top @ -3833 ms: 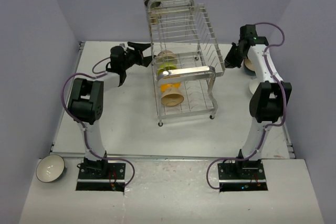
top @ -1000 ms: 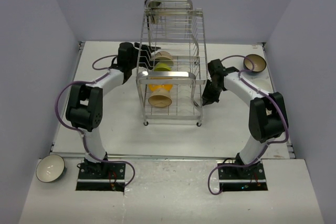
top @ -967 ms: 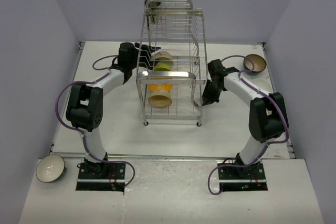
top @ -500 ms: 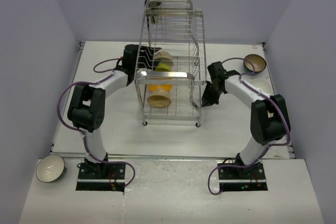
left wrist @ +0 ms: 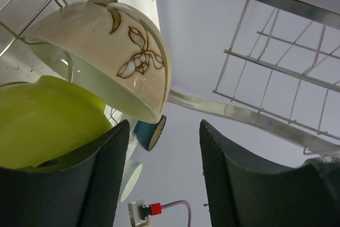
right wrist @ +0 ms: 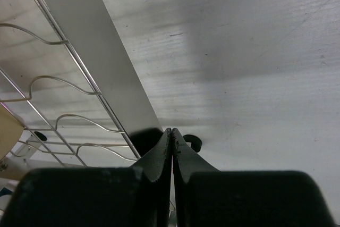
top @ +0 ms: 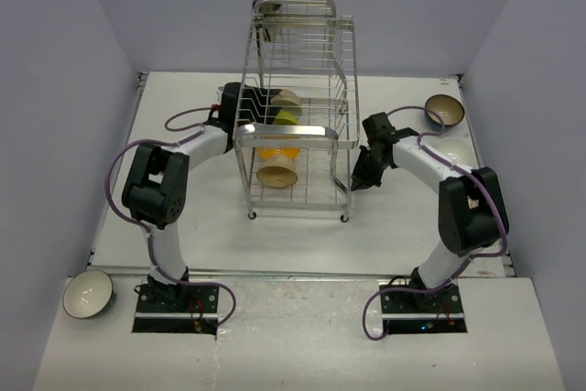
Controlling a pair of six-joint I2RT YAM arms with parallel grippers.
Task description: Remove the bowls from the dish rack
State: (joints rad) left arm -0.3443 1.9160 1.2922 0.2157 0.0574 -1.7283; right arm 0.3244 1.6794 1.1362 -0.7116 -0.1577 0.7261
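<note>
Inside the dish rack at mid-table you have several bowls left, with only a brown bowl and two white bowls out; your left gripper gapes beside the floral bowl, and your right gripper is pinched closed.

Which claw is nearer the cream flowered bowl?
Left. The left claw is just beside the flowered bowl inside the dish rack; the right claw is outside, at its right side.

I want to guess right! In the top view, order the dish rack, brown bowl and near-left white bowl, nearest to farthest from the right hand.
1. dish rack, beside the right hand.
2. brown bowl, far right.
3. white bowl, near left.
</note>
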